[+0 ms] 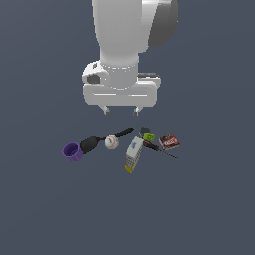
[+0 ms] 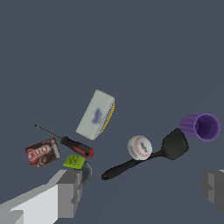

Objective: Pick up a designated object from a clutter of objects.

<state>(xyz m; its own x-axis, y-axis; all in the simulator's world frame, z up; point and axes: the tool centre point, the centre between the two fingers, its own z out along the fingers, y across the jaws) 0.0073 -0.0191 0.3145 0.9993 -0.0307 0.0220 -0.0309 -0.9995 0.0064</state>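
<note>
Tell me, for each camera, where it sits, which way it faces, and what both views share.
Exterior view: off the arm, looking down at the clutter on the dark floor; shows the white arm and the end effector, open above the objects.
Wrist view: mounted on the wrist, facing down past the grey fingers onto the items.
Shared: the baseball, purple cup, spatula and white-and-yellow box.
</note>
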